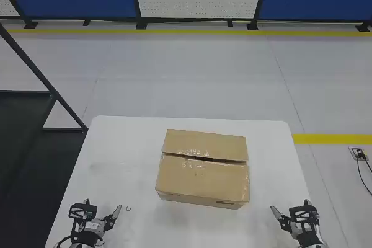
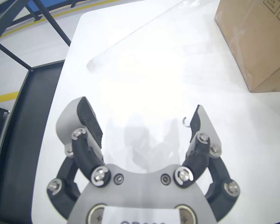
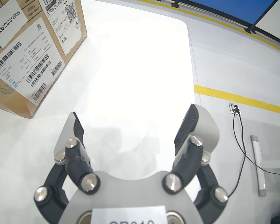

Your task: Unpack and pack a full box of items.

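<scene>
1. Here we go: the box [image 1: 203,168] sits in the middle of the top view, at the centre of the table [image 1: 111,142], flaps down. The job in hand, as I judge it, is opening it. I'd bring both hands in from either side to the seam across the top and lift the upper flap by its free edge, holding the carton down so it doesn't slide on the smooth white top.
2. The look of it: plain brown cardboard, low and broad, with one top flap riding slightly over the other. White barcode labels cover the side facing my right hand [image 3: 25,47], and handling symbols are printed on the side towards my left [image 2: 254,36].
3. A clear strip [image 2: 140,27], tape by my guess, trails from the box over the table.
4. A small metal clip [image 1: 129,208] lies just beside my left fingers.
5. My left gripper [image 1: 96,214] is at lower left, spread wide and holding nothing [image 2: 141,113].
6. My right gripper [image 1: 291,214] is at lower right, also wide and bare [image 3: 133,120]; both are well apart from the box.
</scene>
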